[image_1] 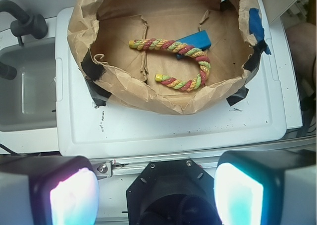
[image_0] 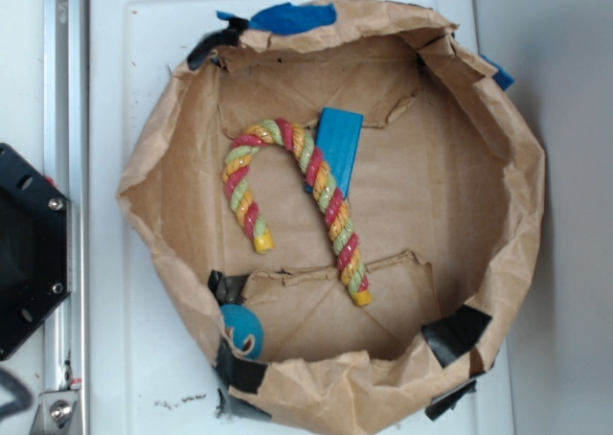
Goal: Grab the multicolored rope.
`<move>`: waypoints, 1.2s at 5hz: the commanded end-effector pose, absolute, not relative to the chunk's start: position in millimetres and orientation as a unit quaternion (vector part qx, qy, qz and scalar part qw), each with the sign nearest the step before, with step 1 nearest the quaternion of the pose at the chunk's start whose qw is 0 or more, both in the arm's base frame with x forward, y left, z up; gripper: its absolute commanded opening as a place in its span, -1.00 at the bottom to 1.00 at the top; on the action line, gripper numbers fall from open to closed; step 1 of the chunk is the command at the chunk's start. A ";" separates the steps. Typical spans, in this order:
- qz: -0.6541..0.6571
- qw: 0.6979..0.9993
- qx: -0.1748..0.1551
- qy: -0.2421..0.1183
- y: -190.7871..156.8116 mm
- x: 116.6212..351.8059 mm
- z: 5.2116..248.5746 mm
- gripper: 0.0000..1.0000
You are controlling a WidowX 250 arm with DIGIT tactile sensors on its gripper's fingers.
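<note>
The multicolored rope [image_0: 302, 195] lies bent like a hook on the floor of a brown paper bag basin [image_0: 522, 167], with yellow caps at both ends. In the wrist view the multicolored rope [image_1: 183, 64] lies far ahead inside the paper basin [image_1: 143, 93]. My gripper [image_1: 156, 193] hangs open well short of the basin, above the black robot base [image_1: 168, 195]. Its two pale pads [image_1: 74, 197] stand wide apart with nothing between them. The gripper does not show in the exterior view.
A blue block [image_0: 339, 148] lies against the rope's bend. A teal ball [image_0: 241, 331] sits inside the basin's near rim. Black tape [image_0: 456, 333] holds the paper walls. The basin rests on a white lid [image_1: 163, 128]. A grey sink [image_1: 27, 91] lies to the left.
</note>
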State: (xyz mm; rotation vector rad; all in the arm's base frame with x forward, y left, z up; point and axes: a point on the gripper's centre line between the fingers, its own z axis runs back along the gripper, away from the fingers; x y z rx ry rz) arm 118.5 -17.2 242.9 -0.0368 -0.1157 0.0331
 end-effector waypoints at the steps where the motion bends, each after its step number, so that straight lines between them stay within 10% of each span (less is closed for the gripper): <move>1: 0.017 0.998 -0.018 -0.058 -17.2 118.5 242.9 1.00; 3: -0.063 0.993 -0.078 -0.054 -12.6 165.8 238.3 1.00; 6: -0.063 0.993 -0.078 -0.054 -12.6 165.8 238.3 1.00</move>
